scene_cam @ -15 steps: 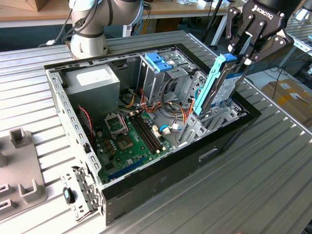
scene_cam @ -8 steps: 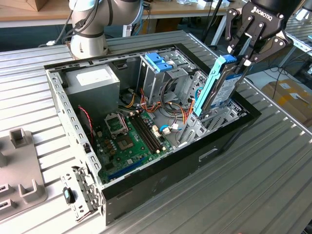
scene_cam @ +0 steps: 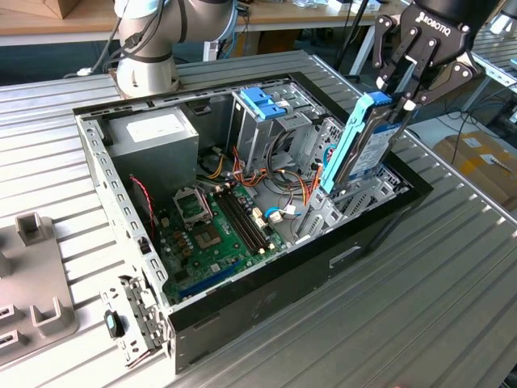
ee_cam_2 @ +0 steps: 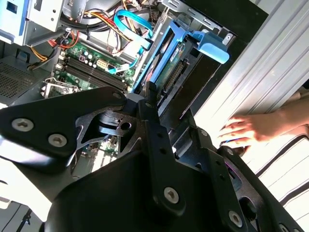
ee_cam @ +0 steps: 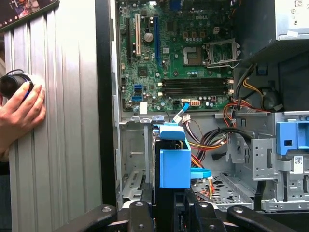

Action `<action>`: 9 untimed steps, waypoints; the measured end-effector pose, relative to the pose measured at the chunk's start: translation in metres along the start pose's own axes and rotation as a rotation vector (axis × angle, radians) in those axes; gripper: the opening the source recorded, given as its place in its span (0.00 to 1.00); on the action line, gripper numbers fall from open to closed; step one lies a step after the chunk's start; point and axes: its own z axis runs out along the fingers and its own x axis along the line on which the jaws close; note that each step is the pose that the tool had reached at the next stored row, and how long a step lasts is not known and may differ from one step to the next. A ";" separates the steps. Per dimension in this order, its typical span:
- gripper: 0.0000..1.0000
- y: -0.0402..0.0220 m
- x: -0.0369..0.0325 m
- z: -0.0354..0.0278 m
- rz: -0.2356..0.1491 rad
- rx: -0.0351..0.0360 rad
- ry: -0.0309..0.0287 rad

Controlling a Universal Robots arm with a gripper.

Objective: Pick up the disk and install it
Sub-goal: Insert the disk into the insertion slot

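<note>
The disk (scene_cam: 362, 149), silver with a blue plastic edge frame, stands tilted on edge at the exterior view's right end of the open computer case (scene_cam: 121, 212). Its lower end sits down among the metal bay rails there. My gripper (scene_cam: 398, 95) is shut on the disk's upper end, one black finger on each side. The second wrist view looks past the gripper (ee_cam_2: 145, 96) along the disk's blue frame (ee_cam_2: 166, 55) into the case. In the first wrist view the blue frame (ee_cam: 174, 162) rises between the fingers (ee_cam: 140, 212), over the bay floor.
Inside the case lie a green motherboard (scene_cam: 212, 228), a grey metal box with a white sticker (scene_cam: 153, 137), a metal cage with a blue handle (scene_cam: 262, 105) and loose cables. A person's hand (ee_cam_2: 246, 129) rests on the ribbed table beside the case. Grey fixtures (scene_cam: 32, 279) stand at the exterior view's left.
</note>
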 end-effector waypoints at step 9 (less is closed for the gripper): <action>0.35 0.0002 -0.0001 0.0016 -0.004 0.0001 0.0004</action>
